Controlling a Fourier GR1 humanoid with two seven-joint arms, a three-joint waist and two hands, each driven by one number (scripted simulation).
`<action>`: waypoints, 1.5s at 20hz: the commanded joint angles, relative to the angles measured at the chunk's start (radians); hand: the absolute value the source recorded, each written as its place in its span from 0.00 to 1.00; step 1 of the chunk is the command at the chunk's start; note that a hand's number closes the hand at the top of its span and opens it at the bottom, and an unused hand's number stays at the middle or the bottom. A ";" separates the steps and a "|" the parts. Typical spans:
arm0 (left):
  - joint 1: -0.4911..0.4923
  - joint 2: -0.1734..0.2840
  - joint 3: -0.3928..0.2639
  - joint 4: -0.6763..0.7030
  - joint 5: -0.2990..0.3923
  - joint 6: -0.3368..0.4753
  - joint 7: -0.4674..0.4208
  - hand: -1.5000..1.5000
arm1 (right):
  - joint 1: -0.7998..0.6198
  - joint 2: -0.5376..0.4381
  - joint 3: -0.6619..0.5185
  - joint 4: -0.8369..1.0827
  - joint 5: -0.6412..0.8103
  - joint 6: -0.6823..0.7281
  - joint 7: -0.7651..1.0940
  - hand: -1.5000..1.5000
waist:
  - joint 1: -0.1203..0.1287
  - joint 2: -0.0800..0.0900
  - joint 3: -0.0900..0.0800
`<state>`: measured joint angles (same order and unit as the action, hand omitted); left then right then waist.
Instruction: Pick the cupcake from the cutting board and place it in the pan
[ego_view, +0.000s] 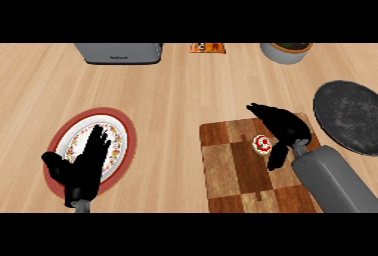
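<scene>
Grasping comes next: your right robot hand (284, 131) hangs open around the cupcake (262, 144) on the cutting board (236, 170). Close on it, then carry it right to the pan (347, 115); your left robot hand (85, 165) rests open.

A light wooden kitchen counter (184, 90) with fine grain fills the view. On it, at lower left, lies a round white plate with a red rim (122, 131). A dark brown checkered wooden cutting board (236, 175) sits at lower right. A round dark grey pan (351, 117) rests at the right edge. Along the top stand a grey metal toaster (118, 52), an orange packet (207, 48) and a grey pot (284, 52).
</scene>
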<state>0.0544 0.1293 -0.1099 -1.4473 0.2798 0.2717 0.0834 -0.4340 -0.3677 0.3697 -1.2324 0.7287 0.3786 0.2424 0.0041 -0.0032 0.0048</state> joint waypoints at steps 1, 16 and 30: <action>0.005 -0.015 -0.003 0.013 -0.027 0.016 0.020 0.50 | 0.072 0.026 0.018 0.035 0.086 -0.072 -0.043 0.00 | -0.001 0.003 -0.005; 0.012 0.018 0.069 -0.007 0.000 -0.042 0.070 0.50 | 0.197 0.029 0.026 -0.066 0.192 -0.131 -0.239 1.00 | -0.016 -0.002 -0.005; 0.033 -0.001 0.082 0.029 -0.016 -0.052 0.004 0.50 | 0.755 -0.184 0.033 -0.636 0.329 -0.503 -0.307 1.00 | -0.033 -0.003 -0.005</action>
<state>0.0772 0.1258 -0.0438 -1.4655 0.2673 0.2235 0.1057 0.2144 -0.5148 0.4237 -1.7424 1.0131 0.0080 -0.0447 -0.0197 -0.0116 0.0015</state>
